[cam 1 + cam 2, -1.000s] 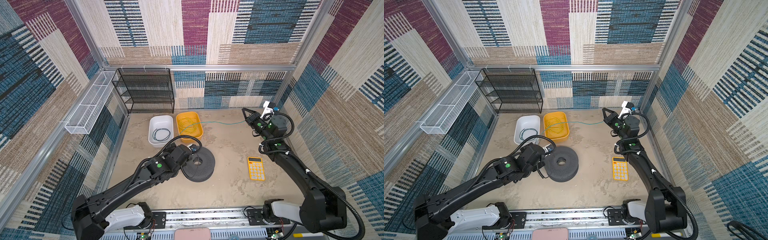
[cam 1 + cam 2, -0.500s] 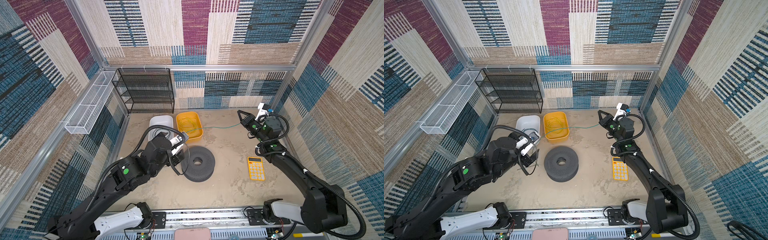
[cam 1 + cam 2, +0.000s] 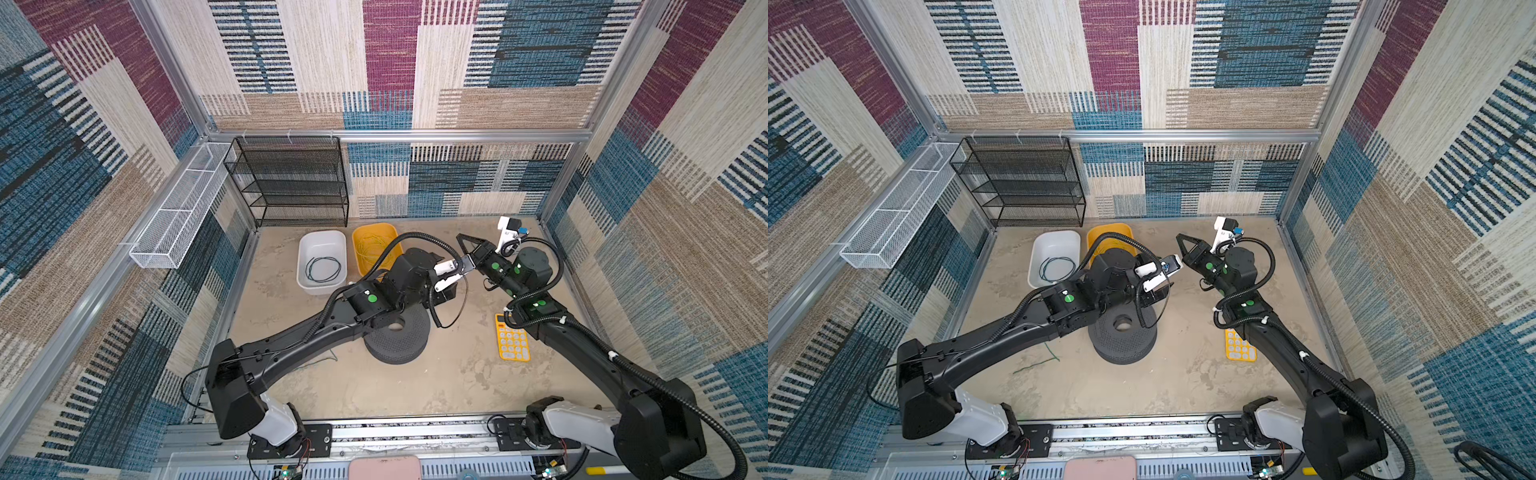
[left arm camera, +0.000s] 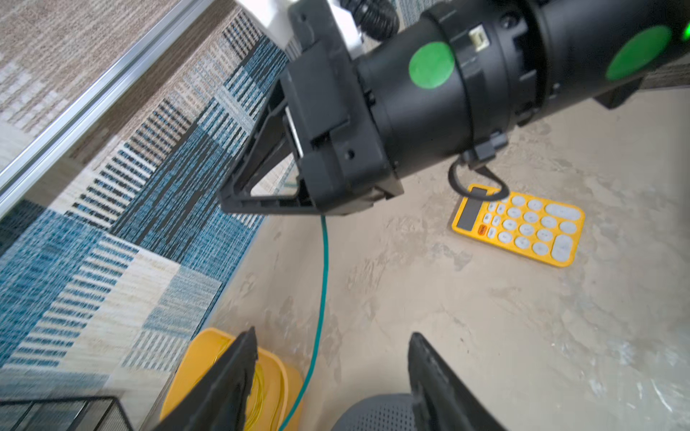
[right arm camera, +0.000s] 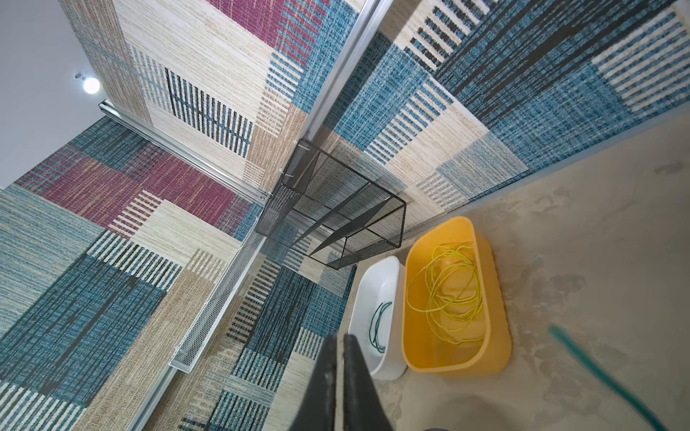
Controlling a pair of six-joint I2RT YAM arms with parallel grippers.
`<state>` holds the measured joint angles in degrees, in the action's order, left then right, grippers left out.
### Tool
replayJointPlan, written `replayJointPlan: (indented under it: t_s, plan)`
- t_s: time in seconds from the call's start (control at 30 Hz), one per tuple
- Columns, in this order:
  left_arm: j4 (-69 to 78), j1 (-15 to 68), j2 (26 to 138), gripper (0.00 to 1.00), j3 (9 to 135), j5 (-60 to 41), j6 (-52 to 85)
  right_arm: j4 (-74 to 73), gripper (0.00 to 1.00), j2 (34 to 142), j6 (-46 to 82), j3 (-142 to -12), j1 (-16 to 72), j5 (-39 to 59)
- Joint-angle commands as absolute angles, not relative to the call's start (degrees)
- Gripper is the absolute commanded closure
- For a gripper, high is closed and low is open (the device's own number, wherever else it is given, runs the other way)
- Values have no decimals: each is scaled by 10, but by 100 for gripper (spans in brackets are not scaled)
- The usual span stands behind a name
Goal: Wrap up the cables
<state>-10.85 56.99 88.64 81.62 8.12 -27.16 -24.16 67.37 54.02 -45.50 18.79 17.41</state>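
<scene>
Right gripper (image 4: pixel 226 199): jaws pressed together, tip toward the back of the cell, raised off the floor. Teal cable (image 4: pixel 323 268) comes out from under its body and hangs down from there; the pinch point itself is hidden behind the fingers. Judged: the cable is clamped, since nothing else carries that stretch in the air. Reason for the high hold, as read: it keeps one run clear of the floor and fairly straight, giving the other arm a clean line to take.

Left gripper (image 4: pixel 332 332): fingers apart, facing the right gripper at close range. The hanging cable passes between the two fingers, nearer the one on the yellow bin's side, touching neither as far as can be seen. Judged: set astride the cable for a second hold, from which a loop can be drawn.

Outward: the cable runs on past the yellow bin (image 4: pixel 186 377) and leaves the wrist view. In a top view the teal cable (image 3: pixel 1036 365) shows again as a loose end on the floor beside the left arm, well apart from both grippers. Much of its length is therefore judged unwrapped.

Other cables: yellow cable (image 5: pixel 448 291) lies in loose loops inside the yellow bin; dark cable (image 3: pixel 322 268) lies coiled in the white bin (image 3: pixel 322 235). Neither is near any jaws. Grey ring (image 3: pixel 399 336) sits partly under the left arm, calculator (image 4: pixel 519 225) beside the right arm; both untouched.
</scene>
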Motion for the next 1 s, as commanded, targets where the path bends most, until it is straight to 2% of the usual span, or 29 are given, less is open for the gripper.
replayJointPlan:
  t_s: [0.0,0.13,0.2,0.3,0.37,0.63,0.73,0.8,0.83,0.9,0.97]
  plan:
    - [-23,567,905,35,812,51,-269,-260,100,662,554,-447,190,181]
    - [-45,564,938,51,836,39,-263,-265,100,653,560,-436,191,184]
    - [-41,563,948,65,834,56,-259,-265,100,650,562,-434,192,188]
    - [-15,564,944,82,811,64,-258,-266,100,648,564,-431,192,191]
    - [3,563,938,99,796,72,-256,-261,100,646,563,-432,192,198]
    - [71,553,908,100,718,106,-251,-262,98,663,555,-443,193,222]
    - [84,546,882,100,687,105,-239,-262,79,676,559,-449,193,233]
    - [92,541,869,100,670,108,-238,-276,76,680,562,-443,192,236]
    - [91,537,862,100,664,108,-237,-280,69,680,566,-442,193,233]
    - [88,532,852,100,653,111,-231,-277,50,681,569,-441,192,225]
    - [93,526,837,100,635,109,-226,-274,40,682,569,-446,193,228]
